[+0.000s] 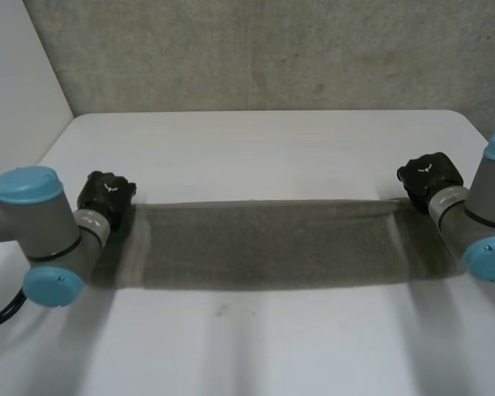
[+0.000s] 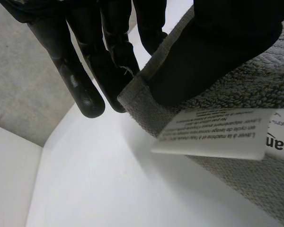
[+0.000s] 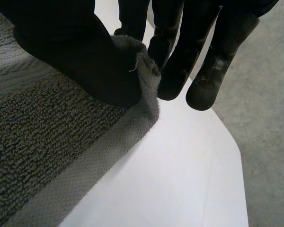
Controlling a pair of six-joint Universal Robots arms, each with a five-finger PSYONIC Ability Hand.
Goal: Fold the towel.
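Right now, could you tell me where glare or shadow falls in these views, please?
Left wrist view: a glint on the left hand; the towel and its label shade the table beneath. Right wrist view: a faint sheen on the right hand. Head view: no glare on the table.

Grey towel (image 1: 268, 245) stretched between left hand (image 1: 106, 198) — right hand (image 1: 429, 176).

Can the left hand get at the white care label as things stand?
Probably not without letting go: the left hand is pinching a corner of the towel between thumb and fingers. The label hangs right beside that thumb, with nothing else in the way.
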